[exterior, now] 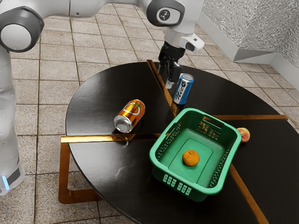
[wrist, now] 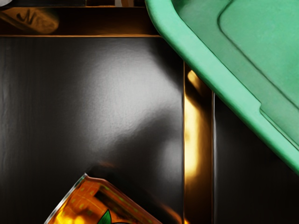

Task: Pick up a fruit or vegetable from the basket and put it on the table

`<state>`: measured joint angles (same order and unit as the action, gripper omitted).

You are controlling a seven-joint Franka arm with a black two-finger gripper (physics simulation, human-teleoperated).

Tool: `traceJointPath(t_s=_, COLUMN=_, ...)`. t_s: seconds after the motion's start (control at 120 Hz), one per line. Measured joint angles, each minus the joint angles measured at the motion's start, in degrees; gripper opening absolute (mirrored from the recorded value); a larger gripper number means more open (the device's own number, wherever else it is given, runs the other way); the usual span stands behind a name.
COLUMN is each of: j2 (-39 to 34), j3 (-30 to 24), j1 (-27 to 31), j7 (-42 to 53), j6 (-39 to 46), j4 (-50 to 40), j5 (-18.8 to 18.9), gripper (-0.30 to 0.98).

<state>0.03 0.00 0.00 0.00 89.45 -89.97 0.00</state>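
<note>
In the exterior view my gripper [exterior: 168, 78] hangs over the table's far part, beside the blue can and away from the basket, open with nothing between its fingers. A green basket [exterior: 159, 161] stands on the black round table [exterior: 96, 100]. One orange-coloured round fruit [exterior: 190, 157] lies on the basket floor. A red and yellow fruit [exterior: 243, 135] rests on the table outside the basket, by its wall at the exterior view's right. The wrist view has part of the green basket [wrist: 205, 77] and the dark table top [wrist: 103, 102].
An orange can [exterior: 130, 115] lies on its side between the basket and the arm's base; its end also appears in the wrist view as an orange can [wrist: 93, 203]. A blue can [exterior: 183, 88] stands upright close to my gripper. Brass strips [exterior: 110, 138] cross the table.
</note>
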Motion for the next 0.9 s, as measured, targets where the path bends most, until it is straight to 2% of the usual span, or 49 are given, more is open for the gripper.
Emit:
traceJointPath(t_s=0.008, j2=0.00, j3=0.00, j1=0.00, j7=0.00, j6=0.02, j4=0.00, j5=0.00, gripper=0.68)
traceJointPath(t_s=0.025, j2=-1.55, j3=17.26, j1=-17.38, j7=0.22, j6=-0.07, j4=3.88, j5=-0.20, gripper=0.68)
traceJointPath(t_s=0.042, j2=-2.88, j3=29.96, j1=-30.56, j7=0.43, j6=-0.14, j4=6.83, j5=-0.37, gripper=0.68)
traceJointPath(t_s=0.058, j2=-3.96, j3=39.29, j1=-40.11, j7=0.64, j6=-0.20, j4=9.04, j5=-0.52, gripper=0.68)
traceJointPath(t_s=0.075, j2=-4.78, j3=46.15, j1=-45.98, j7=0.84, j6=-0.26, j4=10.68, j5=-0.66, gripper=0.67)
traceJointPath(t_s=0.1, j2=-5.53, j3=53.16, j1=-48.64, j7=1.13, j6=-0.34, j4=12.34, j5=-0.83, gripper=0.67)
traceJointPath(t_s=0.125, j2=-5.93, j3=57.56, j1=-47.06, j7=1.40, j6=-0.41, j4=13.39, j5=-0.97, gripper=0.67)
traceJointPath(t_s=0.192, j2=-6.39, j3=62.84, j1=-43.03, j7=2.09, j6=-0.56, j4=14.64, j5=-1.22, gripper=0.67)
traceJointPath(t_s=0.317, j2=-5.12, j3=63.92, j1=-44.08, j7=3.15, j6=-0.92, j4=16.62, j5=-0.53, gripper=0.67)
traceJointPath(t_s=0.383, j2=-3.10, j3=57.22, j1=-43.45, j7=3.61, j6=-1.25, j4=23.72, j5=2.29, gripper=0.67)
traceJointPath(t_s=0.417, j2=0.29, j3=54.45, j1=-42.60, j7=3.86, j6=-0.17, j4=24.86, j5=2.67, gripper=0.67)
traceJointPath(t_s=0.483, j2=9.33, j3=51.91, j1=-41.66, j7=4.63, j6=2.11, j4=25.51, j5=-0.70, gripper=0.67)
traceJointPath(t_s=0.533, j2=16.37, j3=51.15, j1=-39.38, j7=5.49, j6=3.41, j4=25.62, j5=-4.81, gripper=0.66)
traceJointPath(t_s=0.583, j2=20.45, j3=50.47, j1=-37.50, j7=6.42, j6=4.42, j4=25.66, j5=-8.61, gripper=0.66)
traceJointPath(t_s=0.642, j2=22.22, j3=49.43, j1=-36.60, j7=7.46, j6=5.29, j4=25.68, j5=-11.46, gripper=0.66)
traceJointPath(t_s=0.717, j2=22.92, j3=44.65, j1=-36.25, j7=8.67, j6=6.13, j4=25.72, j5=-13.65, gripper=0.66)
traceJointPath(t_s=0.817, j2=23.32, j3=37.90, j1=-36.00, j7=10.01, j6=6.59, j4=25.31, j5=-15.24, gripper=0.66)
traceJointPath(t_s=0.9, j2=23.54, j3=34.76, j1=-36.07, j7=10.35, j6=6.90, j4=20.38, j5=-15.82, gripper=0.66)
